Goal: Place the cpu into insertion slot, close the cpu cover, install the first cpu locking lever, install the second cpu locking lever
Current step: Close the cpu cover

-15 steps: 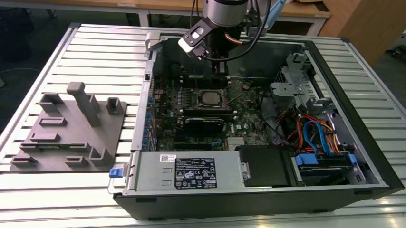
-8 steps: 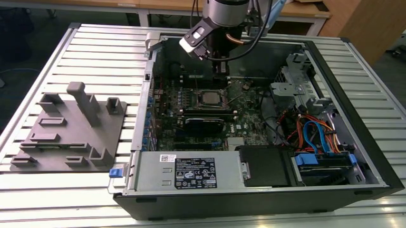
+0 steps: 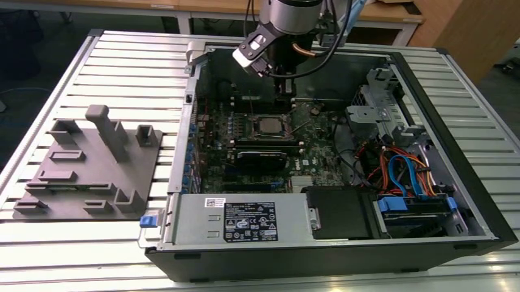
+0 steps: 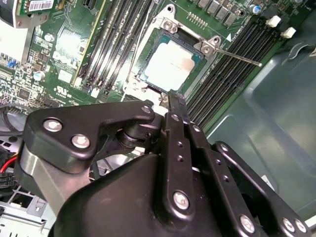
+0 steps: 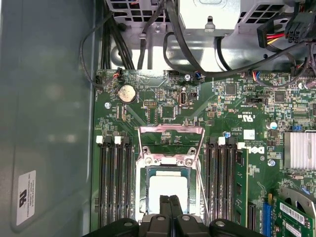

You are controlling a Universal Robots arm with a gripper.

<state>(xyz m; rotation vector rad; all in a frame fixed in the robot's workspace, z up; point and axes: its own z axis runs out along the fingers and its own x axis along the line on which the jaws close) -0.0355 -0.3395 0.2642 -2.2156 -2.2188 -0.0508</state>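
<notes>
Your gripper (image 5: pixel 170 203) has its two fingers pressed flat together with nothing between them. In both wrist views the tips (image 4: pixel 174 97) hang over the near edge of the insertion slot (image 5: pixel 141 190). You can see the same in the exterior view, where the gripper (image 3: pixel 283 91) reaches down into the open computer case (image 3: pixel 455 182).

There is one cpu (image 5: pixel 168 190), and it already lies flat inside the slot with its pale metal face up; you can check it in the second wrist view (image 4: pixel 170 64) and the exterior view (image 3: pixel 267 126).

There is one cover (image 5: pixel 170 130), and it is not down. It stands raised from the slot's edge opposite the gripper, and the green circuit board (image 5: pixel 163 106) shows through its window.

You can make out one locking lever (image 4: pixel 239 56) clearly, a thin rod running out from a corner of the slot across the long black memory slots (image 4: pixel 232 69). These slots flank the insertion slot in two banks.

One coin battery (image 5: pixel 127 93) sits on the board beyond the cover.

The case lies on the slatted table (image 3: pixel 122 55). One grey block (image 3: pixel 89 164) rests by the table's edge on the exterior view's left.
</notes>
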